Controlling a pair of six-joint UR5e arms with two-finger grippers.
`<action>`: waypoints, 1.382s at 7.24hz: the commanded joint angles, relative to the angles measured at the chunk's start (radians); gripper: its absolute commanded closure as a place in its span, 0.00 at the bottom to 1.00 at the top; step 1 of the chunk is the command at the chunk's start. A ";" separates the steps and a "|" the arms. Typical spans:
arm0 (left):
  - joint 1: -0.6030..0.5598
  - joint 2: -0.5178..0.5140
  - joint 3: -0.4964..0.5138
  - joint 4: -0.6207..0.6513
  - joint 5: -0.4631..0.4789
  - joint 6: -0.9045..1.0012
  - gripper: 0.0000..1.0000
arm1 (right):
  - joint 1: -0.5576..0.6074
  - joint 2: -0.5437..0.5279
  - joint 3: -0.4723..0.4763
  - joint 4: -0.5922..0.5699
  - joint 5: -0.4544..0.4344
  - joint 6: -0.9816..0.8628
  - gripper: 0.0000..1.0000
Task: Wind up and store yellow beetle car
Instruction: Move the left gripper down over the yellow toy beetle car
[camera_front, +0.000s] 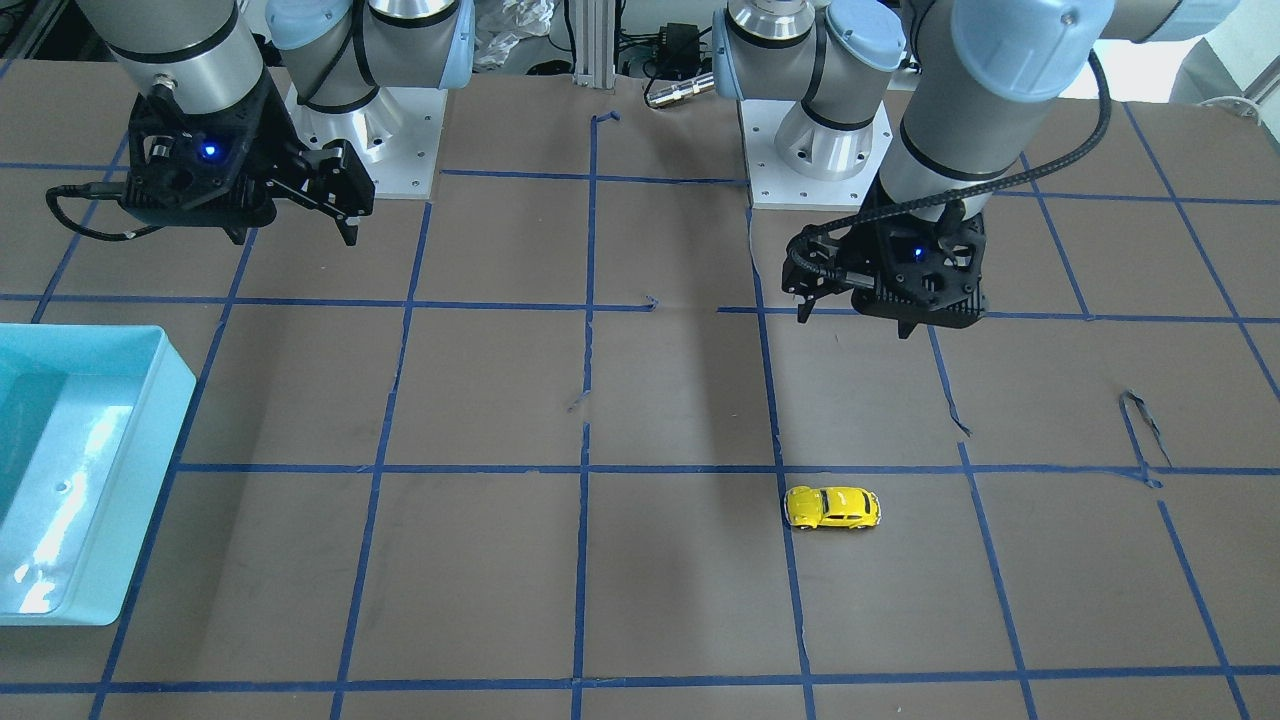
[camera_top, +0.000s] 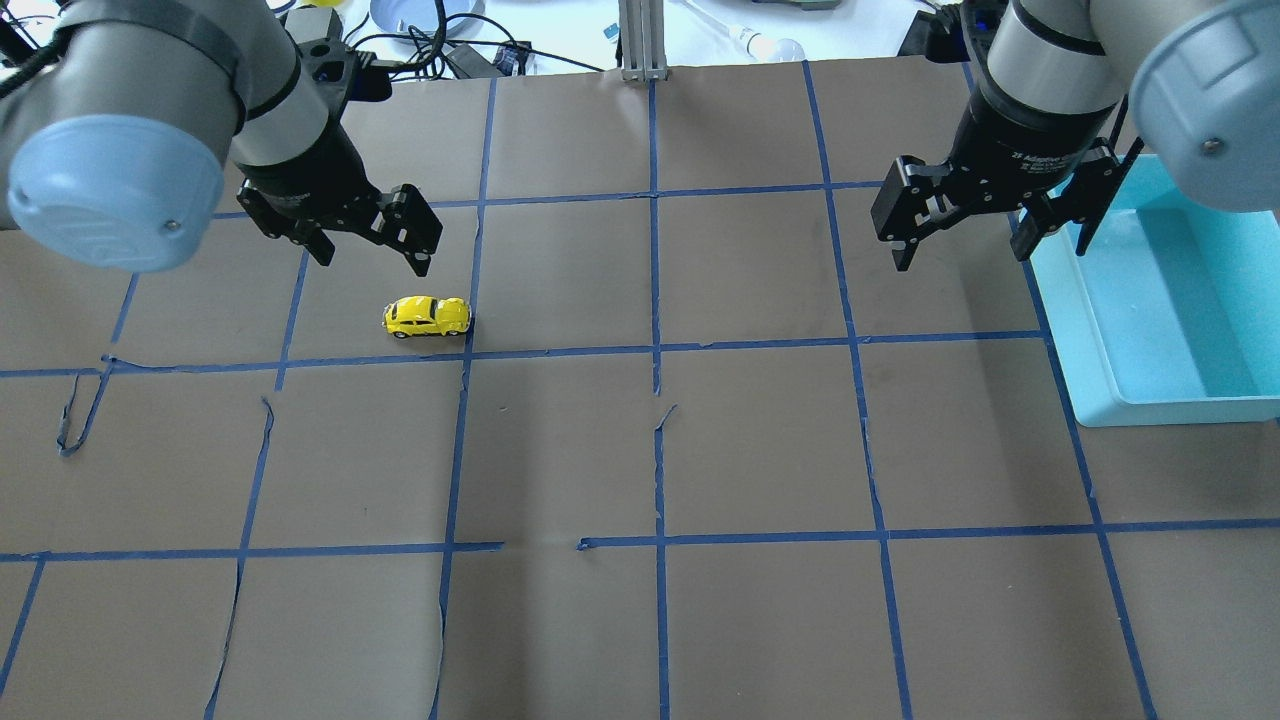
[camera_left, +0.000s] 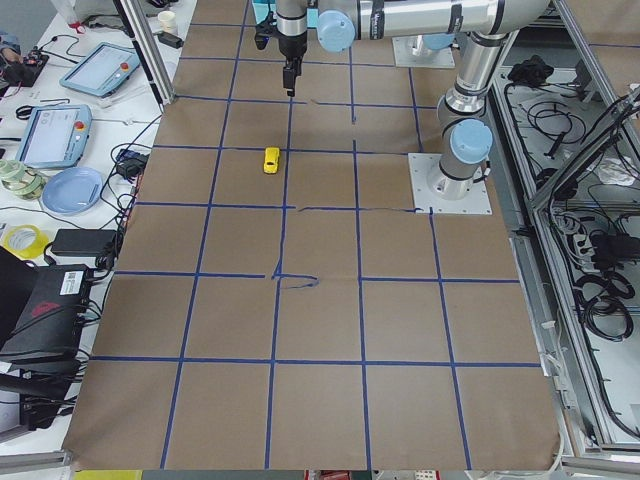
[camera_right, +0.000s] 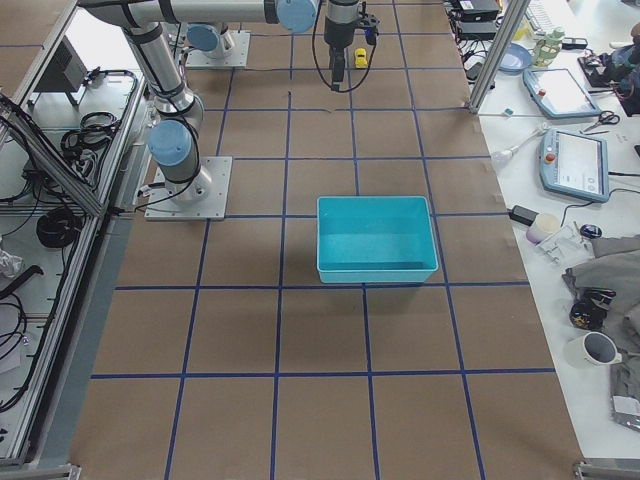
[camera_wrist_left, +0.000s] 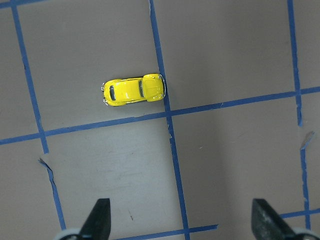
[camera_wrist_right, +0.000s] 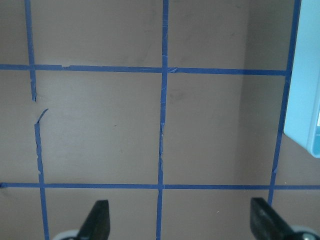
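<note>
Brown-paper table (camera_top: 760, 450) with a blue tape (camera_top: 655, 260) grid is what you get from overhead. The car (camera_top: 427, 316) sits on its wheels in the robot's left half, one end at a tape line. The left gripper (camera_top: 373, 260) hangs near it, jaws wide apart and holding nothing. The right gripper (camera_top: 960, 256) is just as wide and empty, beside the bin (camera_top: 1170, 412), well apart from the car.

Front view: you see the car (camera_front: 832, 508) just beside a tape line, on the operators' side of the left gripper. The bin (camera_front: 150, 470) is at the view's left edge.

Left side view: the car (camera_left: 271, 160) is a small yellow spot far up the table.

Right side view: the bin (camera_right: 375, 275) sits mid-table, with the car (camera_right: 361, 57) far behind it.

Left wrist: the car (camera_wrist_left: 133, 90) lies ahead of the fingers (camera_wrist_left: 100, 220), one end on a tape line. Nothing is between the tips.

Right wrist: you get the tape grid and a bin corner (camera_wrist_right: 307, 100). The fingers (camera_wrist_right: 97, 220) are spread, with nothing gripped.
</note>
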 joint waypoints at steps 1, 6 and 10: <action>0.001 -0.041 -0.083 0.111 0.000 0.118 0.00 | 0.002 0.000 0.000 0.000 0.000 -0.001 0.00; 0.001 -0.111 -0.057 0.258 0.014 0.409 0.00 | 0.000 -0.002 0.000 0.002 0.000 -0.001 0.00; 0.004 -0.166 -0.080 0.270 0.092 0.935 0.00 | 0.000 0.000 0.000 0.003 -0.002 -0.004 0.00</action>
